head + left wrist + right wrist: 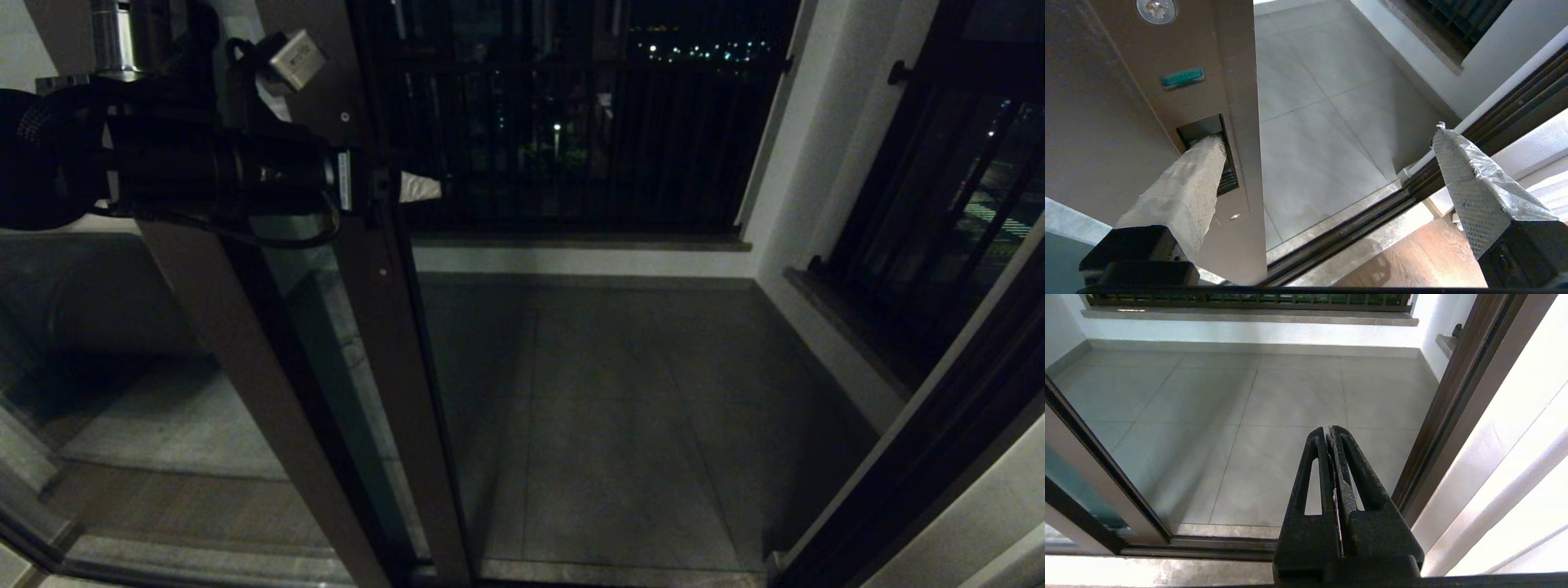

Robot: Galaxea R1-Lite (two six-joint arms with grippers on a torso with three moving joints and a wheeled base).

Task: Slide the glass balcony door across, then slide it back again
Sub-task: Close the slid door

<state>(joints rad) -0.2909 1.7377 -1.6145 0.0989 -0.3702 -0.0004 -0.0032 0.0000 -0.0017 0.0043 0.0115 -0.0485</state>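
Note:
The glass balcony door [392, 343] stands slid to the left, its dark brown stile edging an open doorway. In the left wrist view the stile [1126, 102] shows a screw, a green label and the recessed handle slot [1225, 167]. My left gripper [1327, 134] is open: one taped finger [1188, 183] reaches into the slot, the other finger [1470, 183] hangs free in the doorway. From the head the left gripper [400, 186] sits high on the stile. My right gripper [1329, 430] is shut on nothing, held low before the doorway.
A second plain brown stile [237, 343] with glass lies left of the door. The floor track [1339, 241] runs across the threshold. The dark door jamb [922, 457] bounds the opening on the right. Beyond are the tiled balcony floor [612, 425] and railing [571, 122].

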